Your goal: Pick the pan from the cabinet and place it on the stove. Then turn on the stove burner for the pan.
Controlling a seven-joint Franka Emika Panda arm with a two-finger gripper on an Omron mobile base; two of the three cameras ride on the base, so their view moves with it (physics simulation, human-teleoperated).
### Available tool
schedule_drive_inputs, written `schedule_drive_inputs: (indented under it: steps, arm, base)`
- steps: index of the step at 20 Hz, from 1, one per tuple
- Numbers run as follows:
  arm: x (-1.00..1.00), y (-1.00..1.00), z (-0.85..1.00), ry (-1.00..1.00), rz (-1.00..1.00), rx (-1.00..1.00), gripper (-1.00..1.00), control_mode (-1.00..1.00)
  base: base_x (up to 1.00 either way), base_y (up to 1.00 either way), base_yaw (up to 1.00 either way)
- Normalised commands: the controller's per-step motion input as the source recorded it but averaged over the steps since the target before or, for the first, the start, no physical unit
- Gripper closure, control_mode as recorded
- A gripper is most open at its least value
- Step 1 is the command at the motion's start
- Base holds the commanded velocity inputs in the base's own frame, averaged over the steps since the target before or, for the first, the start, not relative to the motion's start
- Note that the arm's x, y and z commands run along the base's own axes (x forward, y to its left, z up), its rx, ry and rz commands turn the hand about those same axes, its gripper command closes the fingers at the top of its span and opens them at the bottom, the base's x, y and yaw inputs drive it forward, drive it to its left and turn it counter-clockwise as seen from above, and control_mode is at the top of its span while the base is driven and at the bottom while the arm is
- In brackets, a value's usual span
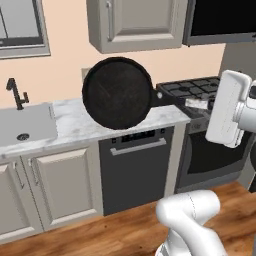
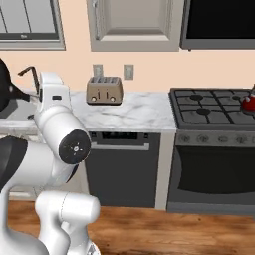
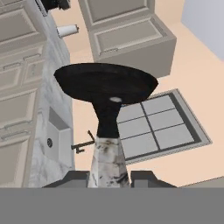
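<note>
Two dark fingers [image 3: 144, 178] of the hand [image 3: 109, 178] were clamped on the end of the pan's handle, so the pan [image 1: 117, 93] hung in the air, tilted up on edge over the marble tabletop [image 1: 75, 127] between the sink [image 1: 25, 125] and the stove [image 1: 192, 90]. Overhead, the cabinet [image 1: 135, 22] was shut, and a red kettle [image 2: 249, 103] sat on the stove's grates.

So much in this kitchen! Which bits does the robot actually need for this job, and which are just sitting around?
Needed:
- pan, held by its handle in the tool
- stove, where the pan goes
- cabinet, door shut

Just there:
- toaster
- red kettle on the stove
- sink
- dishwasher
</note>
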Motion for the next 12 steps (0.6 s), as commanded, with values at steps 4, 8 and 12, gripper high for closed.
schedule_drive_inputs:
  steps: [4, 8, 12]
  arm:
    - [0.00, 0.00, 0.00, 0.00, 0.00, 0.00, 1.00, 1.00]
    - [0.00, 0.00, 0.00, 0.00, 0.00, 0.00, 1.00, 1.00]
    - [0.00, 0.00, 0.00, 0.00, 0.00, 0.00, 1.00, 1.00]
  base:
    - [0.43, -0.46, -0.05]
    - [0.43, -0.49, -0.03]
    - [0.42, -0.44, -0.01]
